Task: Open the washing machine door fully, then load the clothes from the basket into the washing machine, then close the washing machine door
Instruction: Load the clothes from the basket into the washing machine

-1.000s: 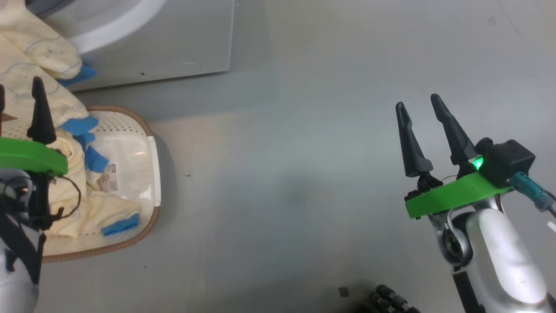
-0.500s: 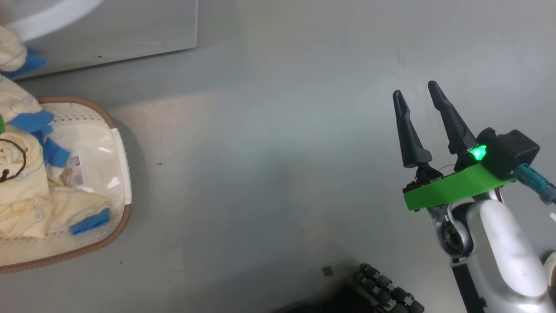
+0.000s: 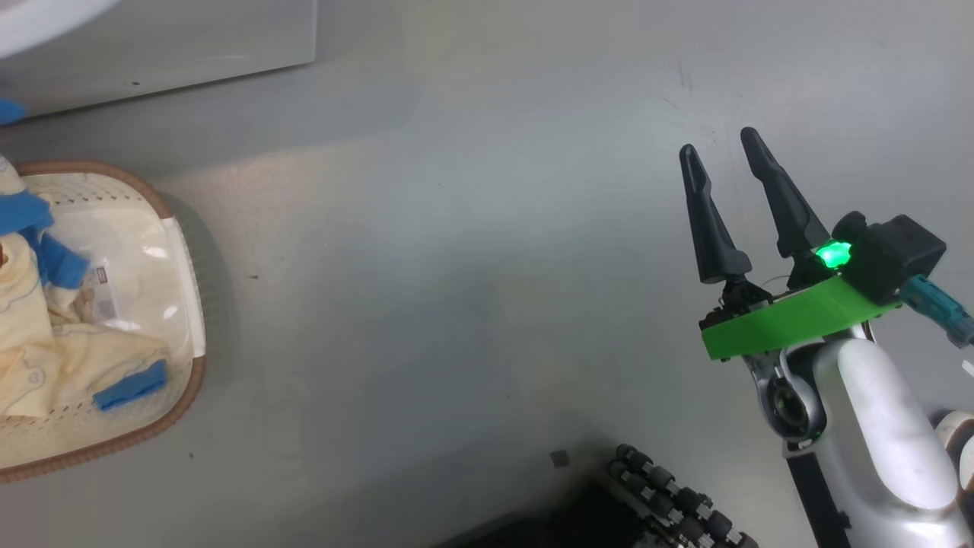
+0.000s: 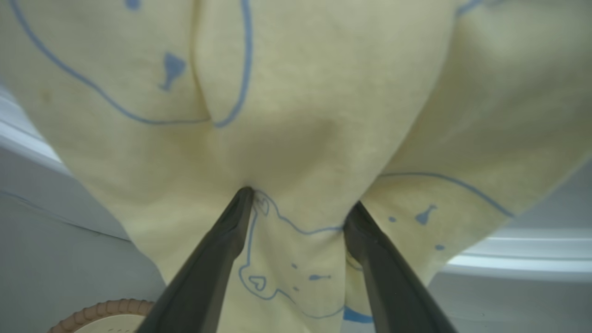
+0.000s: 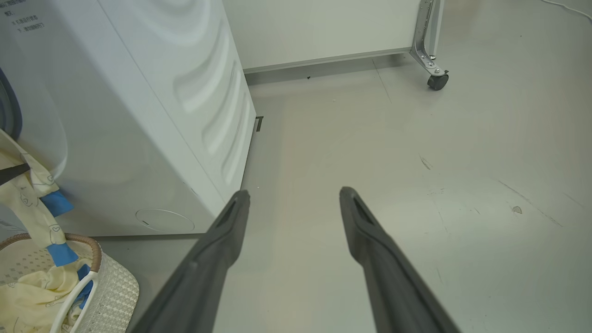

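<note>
Pale yellow clothes (image 4: 296,115) with blue line drawings drape over my left gripper (image 4: 299,198). Its fingers stand wide apart with the cloth pressed against both tips, and no grip shows. The clothes (image 5: 32,189) hang from the washing machine's (image 5: 138,115) front down into the basket (image 5: 115,286). In the head view the basket (image 3: 179,396) sits at the left edge with clothes (image 3: 46,358) inside, below the washing machine (image 3: 190,38). My right gripper (image 3: 717,141) hovers open and empty over bare floor, far to the right. The washing machine door is only partly in view.
Grey floor spreads between the basket and my right gripper (image 5: 295,190). A caster (image 5: 437,81) on a metal leg stands by the white back wall. My black base (image 3: 670,495) shows at the bottom of the head view.
The head camera has swung right, so the basket and washing machine slid left and my left gripper left the picture. The right gripper has barely moved.
</note>
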You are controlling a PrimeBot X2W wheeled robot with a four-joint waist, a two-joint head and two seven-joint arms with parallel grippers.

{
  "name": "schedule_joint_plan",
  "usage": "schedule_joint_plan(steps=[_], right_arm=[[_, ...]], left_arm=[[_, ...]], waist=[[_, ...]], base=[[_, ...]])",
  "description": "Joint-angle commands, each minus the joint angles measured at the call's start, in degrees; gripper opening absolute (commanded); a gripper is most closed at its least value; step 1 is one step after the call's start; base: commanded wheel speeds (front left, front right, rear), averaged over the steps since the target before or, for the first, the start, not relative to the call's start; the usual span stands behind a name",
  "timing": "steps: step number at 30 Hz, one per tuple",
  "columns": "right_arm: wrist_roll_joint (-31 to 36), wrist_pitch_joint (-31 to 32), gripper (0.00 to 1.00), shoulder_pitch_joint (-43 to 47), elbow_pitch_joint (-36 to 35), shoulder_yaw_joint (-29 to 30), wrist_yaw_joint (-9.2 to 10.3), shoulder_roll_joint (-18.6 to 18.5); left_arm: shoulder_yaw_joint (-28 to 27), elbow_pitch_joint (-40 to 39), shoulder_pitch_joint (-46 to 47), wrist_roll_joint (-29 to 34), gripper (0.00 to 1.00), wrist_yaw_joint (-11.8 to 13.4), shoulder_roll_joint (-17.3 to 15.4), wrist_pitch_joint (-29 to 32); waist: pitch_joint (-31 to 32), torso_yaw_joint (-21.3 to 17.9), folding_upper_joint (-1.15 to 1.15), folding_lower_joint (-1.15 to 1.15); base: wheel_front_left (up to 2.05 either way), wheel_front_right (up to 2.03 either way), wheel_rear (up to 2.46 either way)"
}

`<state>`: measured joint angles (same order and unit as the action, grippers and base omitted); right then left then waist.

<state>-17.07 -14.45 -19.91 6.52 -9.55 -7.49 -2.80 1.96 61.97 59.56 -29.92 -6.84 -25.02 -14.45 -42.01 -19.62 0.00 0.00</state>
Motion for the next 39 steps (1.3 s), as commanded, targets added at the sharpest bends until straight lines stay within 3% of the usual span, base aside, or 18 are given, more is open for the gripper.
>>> schedule_joint_plan(steps=[1,2,3,4,5,6,15,25,33,39], right_arm=[[-0.3,-0.5,1.0,0.2,-1.7,-0.9,0.0,-0.1],[-0.4,-0.5,1.0,0.2,-1.8,-0.9,0.0,-0.1],[-0.4,-0.5,1.0,0.1,-1.8,-0.9,0.0,-0.1],[-0.4,-0.5,1.0,0.1,-1.8,-0.9,0.0,-0.1],[-0.4,-0.5,1.0,0.1,-1.7,-0.9,0.0,-0.1],[-0.4,-0.5,1.0,0.1,-1.7,-0.8,0.0,-0.1],[0.1,-0.5,1.0,-0.1,-1.2,-0.6,0.0,-0.1],[0.3,-0.5,1.0,0.4,-0.3,-0.4,0.0,-0.1],[-0.9,-0.5,1.0,0.5,-0.3,-1.0,0.0,-0.1],[-2.0,-0.5,1.0,-0.1,-0.7,-1.5,0.0,-0.1]], left_arm=[[-1.3,-1.1,1.9,-0.4,1.0,-0.1,-3.6,-0.5],[-1.2,-0.9,2.2,-0.5,1.0,-0.2,-3.7,-0.5],[-1.2,-0.8,2.4,-0.5,0.89,-0.2,-3.7,-0.5],[-1.2,-0.7,2.6,-0.6,0.29,-0.3,-3.7,-0.5],[-1.2,-0.7,2.8,-0.7,0.11,-0.3,-3.6,-0.5],[-1.1,-0.8,2.9,-0.8,0.0,-0.4,-3.6,-0.5],[-1.0,-3.9,0.8,-1.1,0.0,-0.6,-2.9,-0.5],[-1.8,-15.8,-6.4,-1.2,0.0,-0.6,-3.0,-0.5],[-1.6,-24.4,-7.5,-0.1,0.0,-0.6,-6.5,0.0],[-1.7,-30.6,-2.4,-1.7,0.0,-0.6,-10.7,6.6]], waist=[[-0.2,-0.1,0.0,0.0],[-0.2,-0.2,0.0,0.0],[-0.3,-0.2,0.0,0.0],[-0.3,-0.2,0.0,0.0],[-0.3,-0.2,0.0,0.0],[-0.3,-0.2,0.0,0.0],[1.2,1.1,0.0,0.0],[5.1,2.8,0.0,0.0],[5.3,2.9,0.0,0.0],[2.6,2.4,0.0,0.0]], base=[[0.0,0.0,0.0],[0.0,0.0,0.0],[0.0,0.0,0.0],[0.0,0.0,0.0],[0.0,0.0,0.0],[0.0,0.0,0.0],[0.0,0.0,0.0],[0.0,0.0,0.0],[0.0,0.0,0.0],[0.0,0.0,0.0]])
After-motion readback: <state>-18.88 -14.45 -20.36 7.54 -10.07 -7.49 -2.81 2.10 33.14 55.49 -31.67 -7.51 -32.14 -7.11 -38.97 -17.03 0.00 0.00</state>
